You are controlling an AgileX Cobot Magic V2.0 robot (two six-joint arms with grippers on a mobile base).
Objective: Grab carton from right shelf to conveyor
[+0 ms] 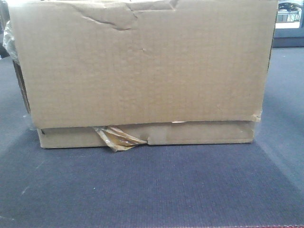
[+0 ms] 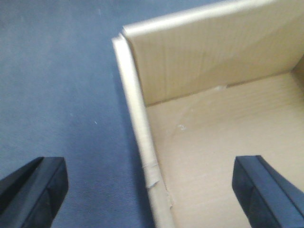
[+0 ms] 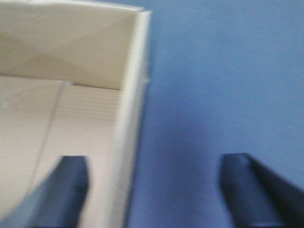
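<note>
The carton (image 1: 142, 71) sits on the conveyor (image 1: 152, 190), its long brown side facing the front view, a twisted strip of amber tape (image 1: 116, 137) hanging at its lower edge. The left gripper (image 2: 149, 190) hovers over the carton's left wall (image 2: 137, 123) with its fingers (image 2: 38, 185) wide apart, one outside above the belt, the other inside above the carton floor (neither touches the cardboard). The right gripper (image 3: 156, 190) straddles the right wall (image 3: 133, 118) the same way, fingers (image 3: 247, 185) spread wide, one inside and one outside; the view is blurred, and no contact shows.
</note>
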